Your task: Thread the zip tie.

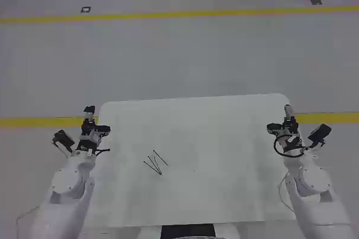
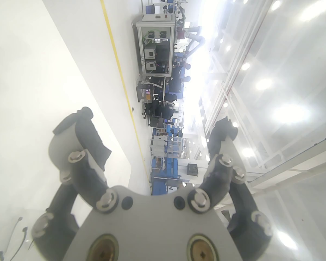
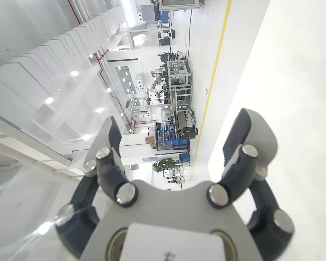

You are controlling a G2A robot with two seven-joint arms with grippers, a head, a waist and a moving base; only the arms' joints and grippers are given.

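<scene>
A few thin black zip ties (image 1: 155, 163) lie crossed on the white table (image 1: 227, 131), a little left of its middle; dark ends of them also show at the edge of the left wrist view as zip ties (image 2: 16, 232). My left gripper (image 1: 88, 113) hangs at the table's left edge, open and holding nothing, its fingers wide apart in the wrist view (image 2: 154, 123). My right gripper (image 1: 288, 112) is at the table's right edge, also open and holding nothing (image 3: 179, 123). Both are well away from the ties.
The table has rounded far corners and a bare white top around the ties. A grey floor with yellow lines (image 1: 179, 13) surrounds it. Machines and racks (image 2: 157, 47) stand far off in the hall behind.
</scene>
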